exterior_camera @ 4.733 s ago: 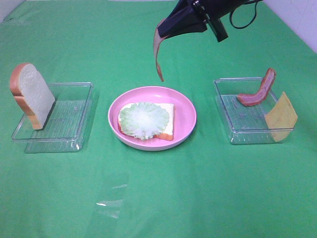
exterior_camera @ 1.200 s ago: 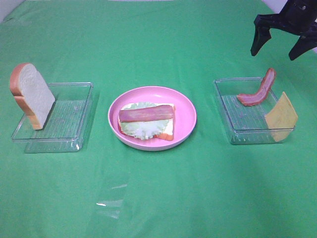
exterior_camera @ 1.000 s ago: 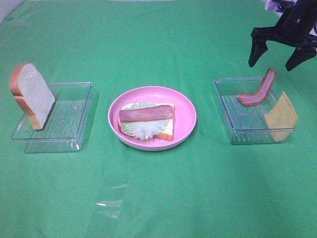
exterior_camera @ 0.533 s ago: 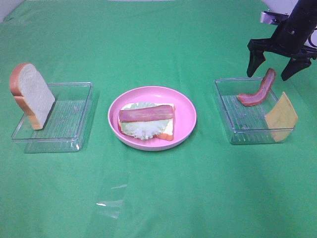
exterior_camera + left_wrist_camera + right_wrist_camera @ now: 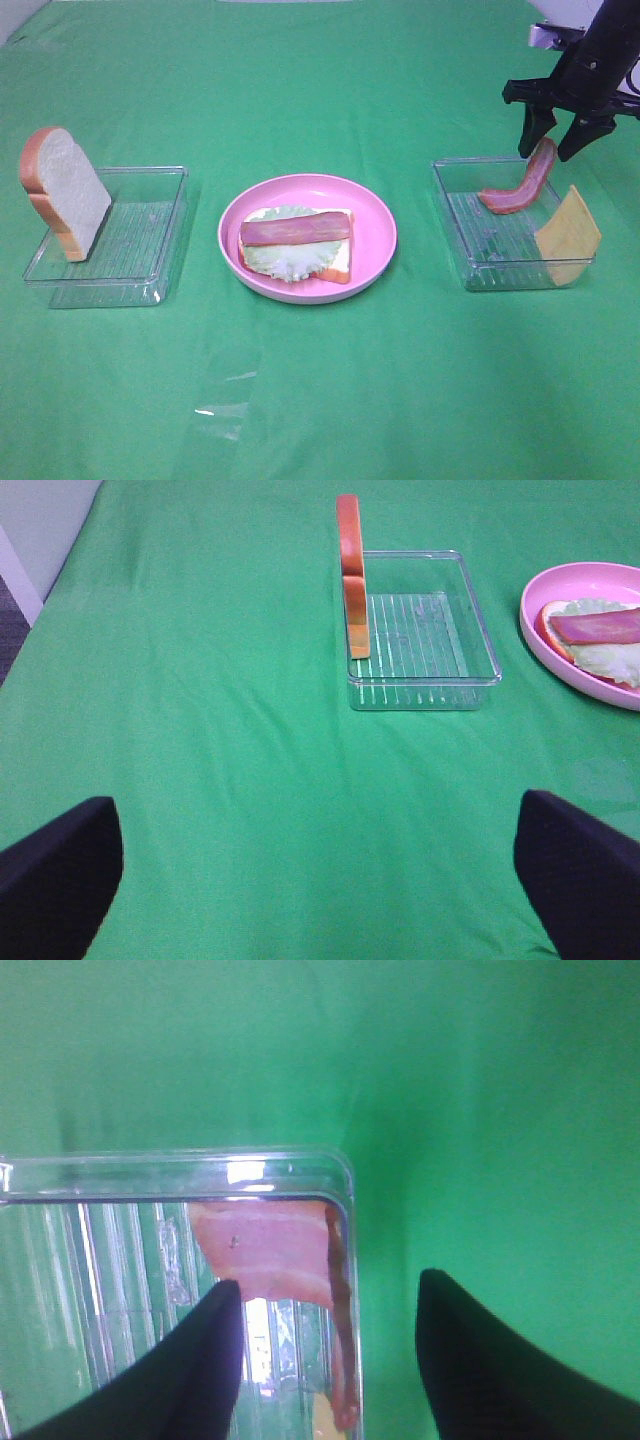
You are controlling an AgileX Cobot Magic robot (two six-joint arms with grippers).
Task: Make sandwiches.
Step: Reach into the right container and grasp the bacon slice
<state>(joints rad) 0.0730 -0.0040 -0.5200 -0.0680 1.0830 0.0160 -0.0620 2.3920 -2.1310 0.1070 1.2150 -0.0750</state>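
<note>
On the pink plate (image 5: pixel 380 225) lies the open sandwich (image 5: pixel 295 262): a bread slice, pale lettuce and one bacon strip (image 5: pixel 295 229) across the top. Two bread slices (image 5: pixel 65 190) lean upright at the left tray's (image 5: pixel 150 240) outer end. In the right tray (image 5: pixel 480 250) a second bacon strip (image 5: pixel 525 185) leans on the far wall beside a cheese slice (image 5: pixel 568 232). My right gripper (image 5: pixel 558 135) hangs over that strip's raised end, jaws straddling it with a gap still showing; the right wrist view shows the bacon (image 5: pixel 265 1255) between them. My left gripper (image 5: pixel 320 880) is open wide over bare cloth.
Green cloth covers the whole table. A clear plastic scrap (image 5: pixel 225 400) lies flat near the front. In the left wrist view the left tray (image 5: pixel 430 675) with its bread (image 5: pixel 350 575) stands ahead, and the plate (image 5: pixel 540 645) shows at the edge.
The right gripper has come down from above the right tray onto the leaning bacon strip, and its jaws have narrowed around the strip's top end. The left arm is still.
</note>
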